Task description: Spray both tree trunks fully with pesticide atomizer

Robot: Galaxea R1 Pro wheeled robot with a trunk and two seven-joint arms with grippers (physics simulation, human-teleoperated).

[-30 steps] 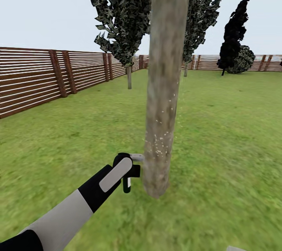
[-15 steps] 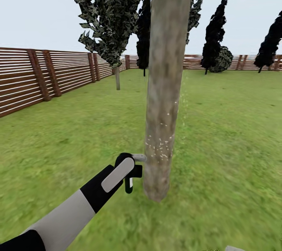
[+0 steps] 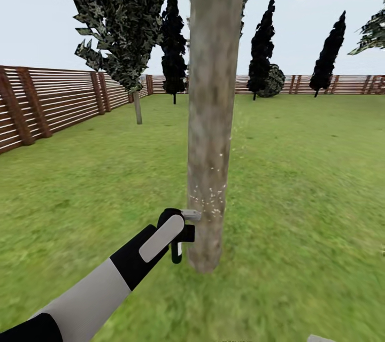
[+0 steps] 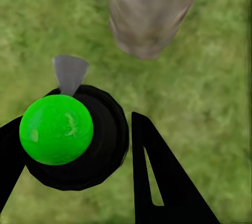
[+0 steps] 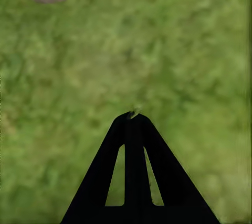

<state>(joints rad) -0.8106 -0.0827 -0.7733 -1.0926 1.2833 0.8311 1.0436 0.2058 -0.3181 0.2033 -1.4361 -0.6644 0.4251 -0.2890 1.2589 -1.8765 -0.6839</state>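
1. The left gripper (image 3: 176,232) is closed around the pesticide atomizer (image 3: 175,250), holding it upright low beside the tree trunk (image 3: 209,117). In the left wrist view the bottle's dark round head with its green cap (image 4: 56,129) sits between the two fingers, and the grey nozzle (image 4: 70,72) points toward the foot of the trunk (image 4: 152,9).

2. The nozzle tip (image 3: 191,215) is almost touching the bark in the head view. My judgement is that this is too close for a wide spray; backing off a little should let the spray spread across the trunk's width.

3. White specks of pesticide (image 3: 209,195) sit in a low band just above the nozzle, with a few scattered higher. Most of the trunk above looks bare, so I judge the coverage only partly done.

4. To do this step well, raise the left arm steadily along the trunk with the nozzle kept square to the bark, then work round the sides.

5. Keep the grip firm and the bottle vertical; a tilt would send the spray onto the grass lawn (image 3: 299,197).

6. The right gripper (image 5: 134,115) hangs over grass with its fingers drawn together, holding nothing.

7. A second tree (image 3: 125,26) stands further off near the wooden fence (image 3: 59,101) and still needs spraying.
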